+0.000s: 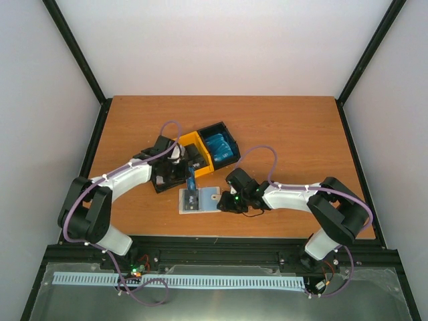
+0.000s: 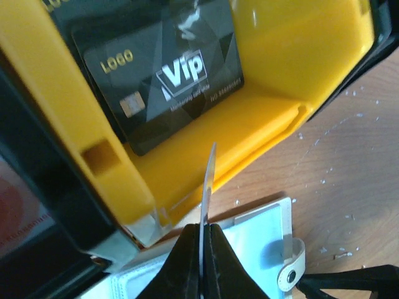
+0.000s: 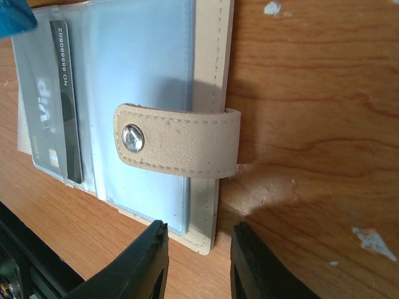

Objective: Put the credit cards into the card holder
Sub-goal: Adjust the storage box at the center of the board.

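Pinching a blue credit card [image 1: 192,181] by its upper edge, the left jaws are closed tight on it. They hold it upright, edge-on in the left wrist view, just above the card holder [image 1: 200,200]. The card holder lies open on the counter [image 1: 281,127], pale-blue inside up, just in front of the black-and-yellow tray [image 1: 194,138]. One black card [image 3: 59,106] sits in its left clear pocket, and the snap tab [image 3: 181,143] is folded over onto the right pocket. The right jaws stand partly apart, straddling a corner at the holder's right edge; I cannot tell whether they touch it. A black VIP card [image 2: 165,75] lies in the tray's yellow compartment, and blue cards [image 1: 219,144] fill the black compartment beside it.
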Robot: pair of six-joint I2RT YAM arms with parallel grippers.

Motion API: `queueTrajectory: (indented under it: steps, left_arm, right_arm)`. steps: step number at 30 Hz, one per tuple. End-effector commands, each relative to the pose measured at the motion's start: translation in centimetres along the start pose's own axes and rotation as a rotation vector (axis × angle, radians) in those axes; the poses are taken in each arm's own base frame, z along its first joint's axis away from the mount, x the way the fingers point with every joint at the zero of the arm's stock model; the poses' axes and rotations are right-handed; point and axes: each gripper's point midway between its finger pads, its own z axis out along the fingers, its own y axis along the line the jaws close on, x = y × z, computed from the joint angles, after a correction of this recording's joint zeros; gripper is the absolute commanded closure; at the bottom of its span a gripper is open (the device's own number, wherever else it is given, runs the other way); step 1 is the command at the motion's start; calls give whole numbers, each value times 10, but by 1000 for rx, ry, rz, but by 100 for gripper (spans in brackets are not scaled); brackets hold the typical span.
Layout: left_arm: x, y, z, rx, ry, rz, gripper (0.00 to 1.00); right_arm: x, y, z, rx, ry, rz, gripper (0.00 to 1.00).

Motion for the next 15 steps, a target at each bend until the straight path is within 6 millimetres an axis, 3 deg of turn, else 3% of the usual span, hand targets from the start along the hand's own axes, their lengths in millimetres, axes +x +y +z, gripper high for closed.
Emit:
queueTrajectory:
  steps: [1,8,15]
  left_arm:
    - [-23,24,-8,-83,-55,-3,99]
    - [-28,28,-11,-62,-57,8,100]
    - [-29,44,-18,-92,-87,-31,99]
  right_arm:
    - [6,-10,5,52,19,-3,70]
    - [6,-9,4,50,18,-5,70]
    - [5,-7,4,44,15,-3,70]
